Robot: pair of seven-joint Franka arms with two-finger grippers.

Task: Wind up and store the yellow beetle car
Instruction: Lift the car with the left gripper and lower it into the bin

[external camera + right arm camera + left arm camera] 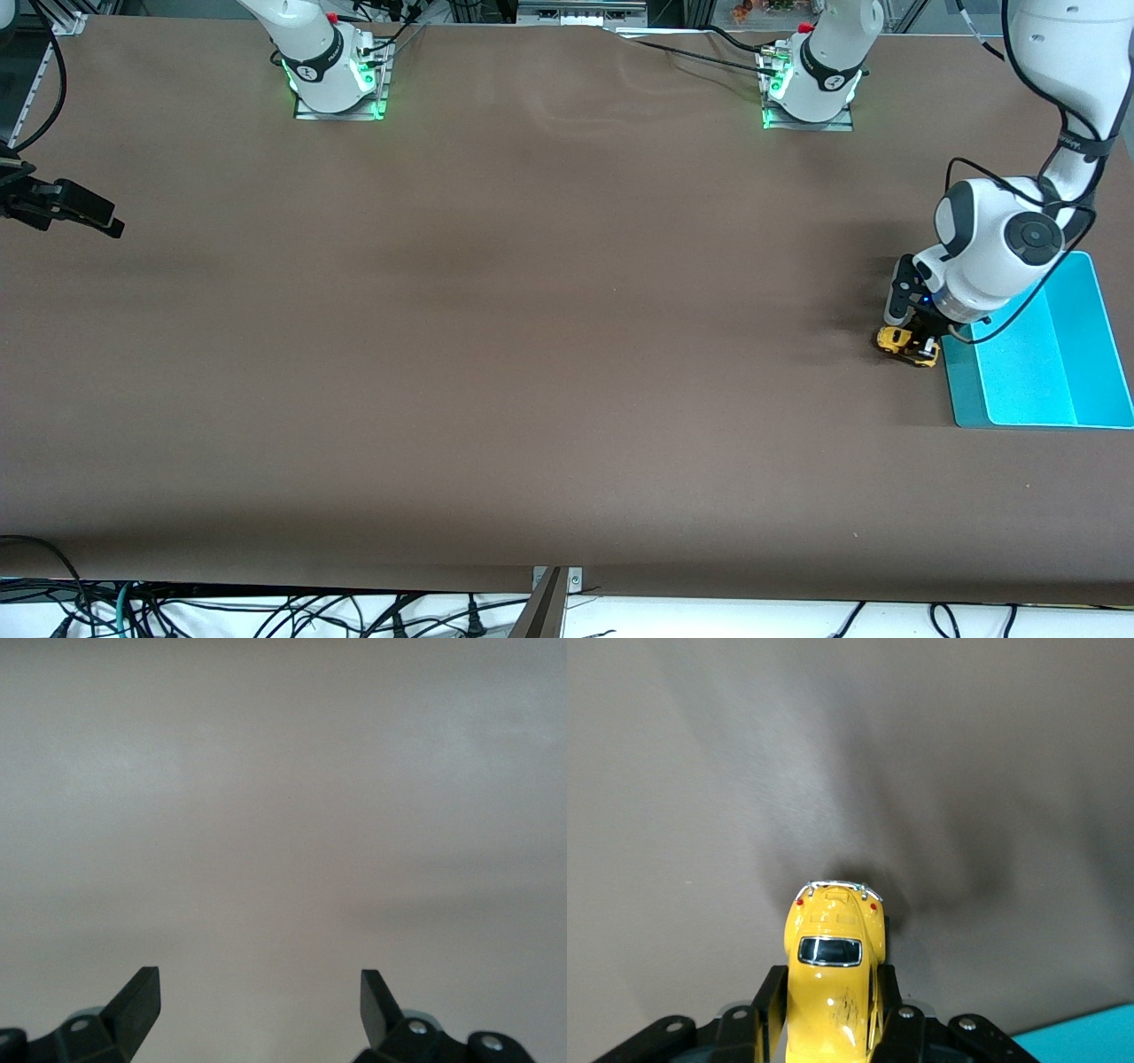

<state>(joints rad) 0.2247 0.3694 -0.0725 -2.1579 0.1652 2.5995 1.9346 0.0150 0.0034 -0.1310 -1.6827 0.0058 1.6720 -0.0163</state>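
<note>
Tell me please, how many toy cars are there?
1. The yellow beetle car is just above the table beside the cyan bin, at the left arm's end, clamped in the left gripper. None seems hidden.

One yellow beetle car [905, 344], one cyan bin [1063, 372], two arms, each with one pincer.

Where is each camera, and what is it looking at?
Front view: high across the brown table, facing both arm bases; left claw shut on the tiny yellow beetle-shaped toy car beside the cyan plastic bin.
Left wrist view: above its claw, looking at that car; shares car and bin corner with front.
Right wrist view: open claw over bare table.
</note>
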